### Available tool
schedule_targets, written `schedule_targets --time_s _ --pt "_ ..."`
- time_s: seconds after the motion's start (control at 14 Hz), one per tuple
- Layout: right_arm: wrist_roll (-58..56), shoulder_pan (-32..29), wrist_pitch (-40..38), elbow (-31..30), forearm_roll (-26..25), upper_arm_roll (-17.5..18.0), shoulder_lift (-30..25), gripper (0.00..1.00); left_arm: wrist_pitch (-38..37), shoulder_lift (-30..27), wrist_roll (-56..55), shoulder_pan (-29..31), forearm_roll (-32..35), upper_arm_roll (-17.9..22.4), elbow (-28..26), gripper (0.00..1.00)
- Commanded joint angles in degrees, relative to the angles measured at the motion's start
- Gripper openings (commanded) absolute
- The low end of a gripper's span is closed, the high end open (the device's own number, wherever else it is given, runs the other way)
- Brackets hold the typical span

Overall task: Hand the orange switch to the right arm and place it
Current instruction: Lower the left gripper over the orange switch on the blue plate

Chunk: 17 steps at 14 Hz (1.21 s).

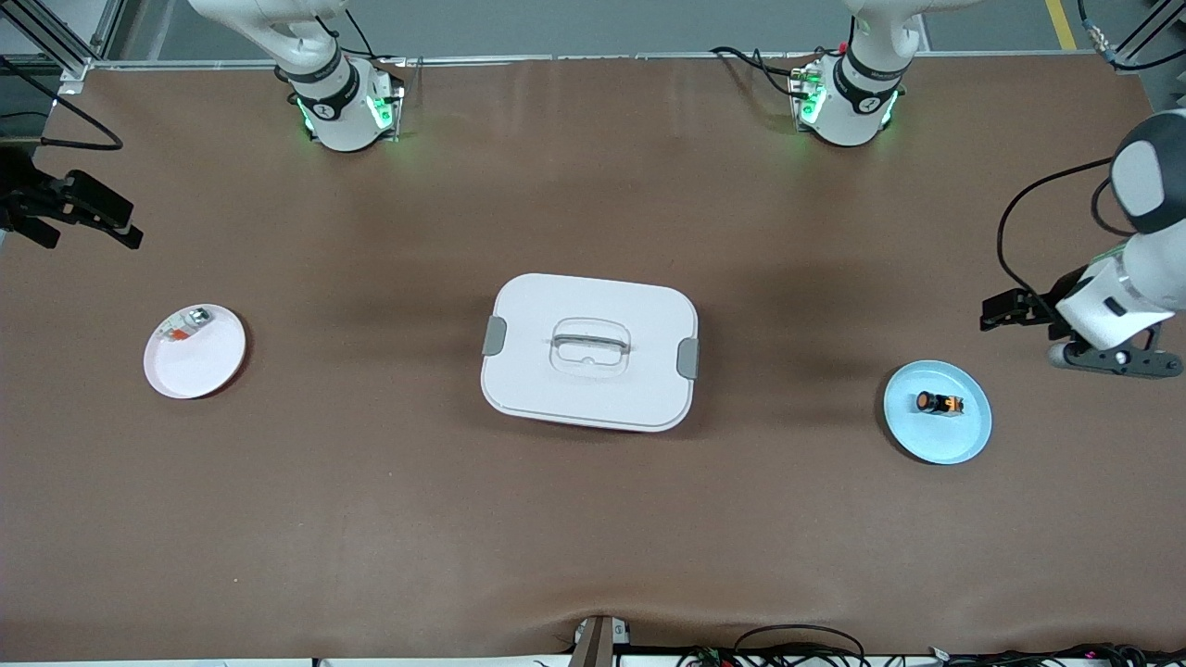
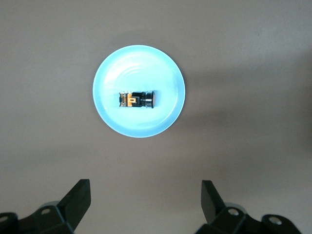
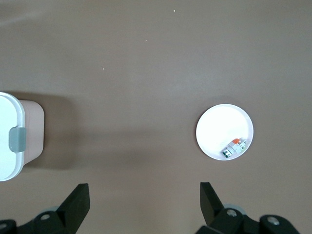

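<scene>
The orange switch [image 1: 939,403] lies on its side on a light blue plate [image 1: 954,443] toward the left arm's end of the table. In the left wrist view the switch [image 2: 136,99] lies in the middle of the plate [image 2: 141,61]. My left gripper [image 1: 1112,359] hangs in the air just off that plate, open and empty; it also shows in the left wrist view [image 2: 146,204]. My right gripper [image 1: 65,215] waits up at the right arm's end of the table, open and empty; the right wrist view [image 3: 145,204] shows it too.
A white lidded box [image 1: 593,306] with grey clips stands mid-table; its end shows in the right wrist view [image 3: 7,141]. A white plate [image 1: 199,371] toward the right arm's end holds a small silver-and-clear piece [image 1: 185,324]; the plate [image 3: 219,124] and piece [image 3: 233,147] show there too.
</scene>
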Motion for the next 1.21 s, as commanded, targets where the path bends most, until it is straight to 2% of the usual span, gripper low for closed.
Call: schedule_targets --time_s 0.0,1.14 --pt "0.35 0.66 0.35 -0.35 -0.34 -0.37 -0.87 1.0 2.91 2.28 2.56 0.29 -0.41 -0.07 -0.42 1.0" --pt "0.35 0.57 0.44 -0.7 -0.34 -0.37 -0.96 1.0 15.57 15.46 10.2 2.84 -1.55 -0.43 0.9 1.0"
